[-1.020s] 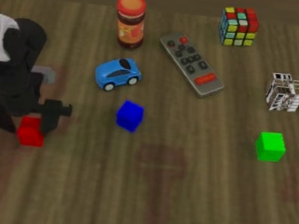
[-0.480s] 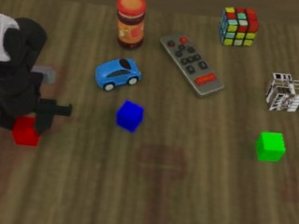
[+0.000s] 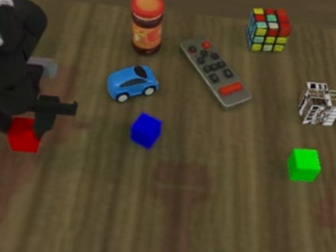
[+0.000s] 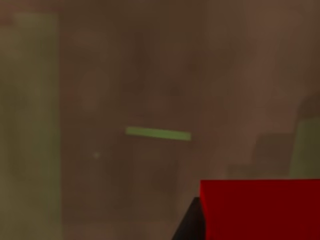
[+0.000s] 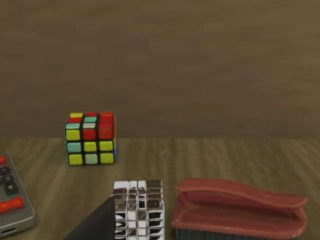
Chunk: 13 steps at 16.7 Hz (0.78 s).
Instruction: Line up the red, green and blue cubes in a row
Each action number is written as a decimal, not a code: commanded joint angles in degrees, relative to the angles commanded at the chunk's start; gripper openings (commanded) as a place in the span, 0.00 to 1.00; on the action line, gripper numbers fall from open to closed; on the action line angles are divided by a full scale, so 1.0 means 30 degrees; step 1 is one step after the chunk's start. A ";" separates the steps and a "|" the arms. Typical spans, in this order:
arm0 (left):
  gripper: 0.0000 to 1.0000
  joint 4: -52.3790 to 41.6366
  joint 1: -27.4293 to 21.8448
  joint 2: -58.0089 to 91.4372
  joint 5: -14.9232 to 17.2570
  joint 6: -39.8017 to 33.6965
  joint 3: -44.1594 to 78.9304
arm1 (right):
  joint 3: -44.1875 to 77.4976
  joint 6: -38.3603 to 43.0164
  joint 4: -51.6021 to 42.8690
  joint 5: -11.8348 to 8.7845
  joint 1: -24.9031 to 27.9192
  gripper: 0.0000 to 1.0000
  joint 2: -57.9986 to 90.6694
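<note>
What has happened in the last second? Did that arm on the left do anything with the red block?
The left hand has carried the red cube toward the table's left edge and a little toward the far side, the arm swinging with it. The hand appears closed on the cube throughout. The blue cube, green cube and the other items have not moved. The right arm is out of the top view.

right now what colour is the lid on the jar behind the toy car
Orange, ringed by a red rim, on the jar; the top view shows it best.
</note>
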 joint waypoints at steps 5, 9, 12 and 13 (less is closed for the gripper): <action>0.00 -0.1920 0.0143 -0.1075 -0.0005 -0.0006 0.1021 | 0.0000 0.0000 0.0000 0.0000 0.0000 1.00 0.0000; 0.00 -0.1926 -0.0245 -0.1004 -0.0021 -0.0257 0.1012 | 0.0000 0.0000 0.0000 0.0000 0.0000 1.00 0.0000; 0.00 -0.2235 -0.2047 -0.1030 -0.0061 -0.2068 0.1198 | 0.0000 0.0000 0.0000 0.0000 0.0000 1.00 0.0000; 0.00 -0.2368 -0.2880 -0.1079 -0.0077 -0.2905 0.1238 | 0.0000 0.0000 0.0000 0.0000 0.0000 1.00 0.0000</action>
